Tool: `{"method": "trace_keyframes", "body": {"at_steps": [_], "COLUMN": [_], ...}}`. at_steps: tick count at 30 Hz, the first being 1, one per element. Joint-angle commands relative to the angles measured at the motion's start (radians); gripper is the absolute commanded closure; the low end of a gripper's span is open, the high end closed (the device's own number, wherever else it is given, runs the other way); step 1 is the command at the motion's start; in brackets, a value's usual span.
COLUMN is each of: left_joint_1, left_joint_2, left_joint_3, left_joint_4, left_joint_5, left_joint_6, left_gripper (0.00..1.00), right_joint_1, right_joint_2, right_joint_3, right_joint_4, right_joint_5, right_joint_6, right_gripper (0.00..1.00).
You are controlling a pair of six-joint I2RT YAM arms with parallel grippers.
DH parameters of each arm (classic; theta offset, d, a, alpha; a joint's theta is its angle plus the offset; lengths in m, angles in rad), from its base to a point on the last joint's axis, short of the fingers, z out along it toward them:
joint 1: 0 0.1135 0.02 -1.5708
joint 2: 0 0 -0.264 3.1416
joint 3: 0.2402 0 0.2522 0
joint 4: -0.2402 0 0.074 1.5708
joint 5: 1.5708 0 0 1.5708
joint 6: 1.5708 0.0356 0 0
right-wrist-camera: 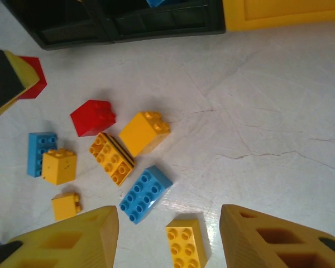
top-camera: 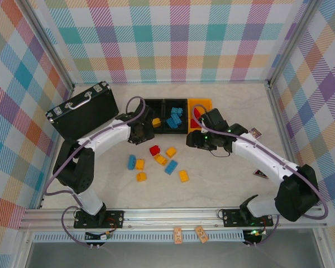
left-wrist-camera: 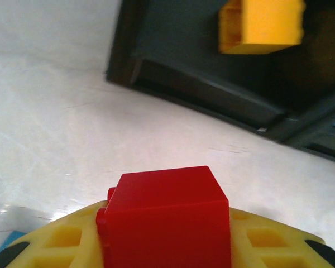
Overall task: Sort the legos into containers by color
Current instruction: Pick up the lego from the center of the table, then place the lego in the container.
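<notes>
My left gripper (top-camera: 140, 134) is shut on a red lego (left-wrist-camera: 164, 215), held just above the table in front of the left black container (top-camera: 154, 116), where one yellow lego (left-wrist-camera: 262, 25) lies. The middle black container (top-camera: 176, 106) holds blue legos (top-camera: 175, 117). A red piece lies in the orange-yellow container (top-camera: 205, 103). My right gripper (right-wrist-camera: 167, 240) is open over the table, and a yellow lego (right-wrist-camera: 185, 243) lies on the surface below the gap. Loose legos sit in a cluster: red (right-wrist-camera: 93, 117), several yellow (right-wrist-camera: 144, 132), blue (right-wrist-camera: 146, 192), blue (top-camera: 132, 162).
A larger black case with metal trim (top-camera: 81, 111) stands at the back left, beside the left arm. A small card (top-camera: 255, 133) and a dark triangular piece (top-camera: 261, 173) lie near the right arm. Metal frame rails (top-camera: 279, 111) border the table.
</notes>
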Motion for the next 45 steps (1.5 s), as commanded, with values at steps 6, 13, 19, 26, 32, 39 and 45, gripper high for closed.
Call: {"method": "trace_keyframes", "body": {"at_steps": [6,13,19,26,32,39,45], "left_joint_1": [-0.105,-0.178,-0.215,-0.222,-0.222,-0.214,-0.198], "left_joint_2": [0.074,0.246,0.410,0.574,0.725,0.872,0.896], "left_joint_3": [0.198,0.435,0.662,0.850,1.052,1.259,1.269], "left_joint_4": [-0.040,-0.048,-0.071,0.007,0.017,-0.002,0.045], "left_joint_5": [0.073,0.088,0.094,0.124,0.128,0.144,0.150], "left_joint_6": [0.055,0.059,0.072,0.094,0.113,0.088,0.064], "left_gripper": [0.67,0.67,0.67,0.67,0.67,0.65,0.52], "right_joint_1": [-0.082,-0.203,-0.269,-0.274,-0.276,-0.279,-0.282], "right_joint_2": [-0.115,-0.221,-0.288,-0.325,-0.362,-0.402,-0.412], "right_joint_3": [-0.037,-0.076,-0.119,-0.157,-0.159,-0.161,-0.152], "right_joint_4": [-0.013,-0.112,-0.140,-0.144,-0.187,-0.228,-0.240], "right_joint_5": [-0.059,-0.047,-0.080,-0.093,-0.066,-0.042,-0.033], "right_joint_6": [0.013,0.003,0.002,0.021,0.011,0.001,-0.015], "right_gripper": [0.49,0.48,0.48,0.49,0.48,0.49,0.48]}}
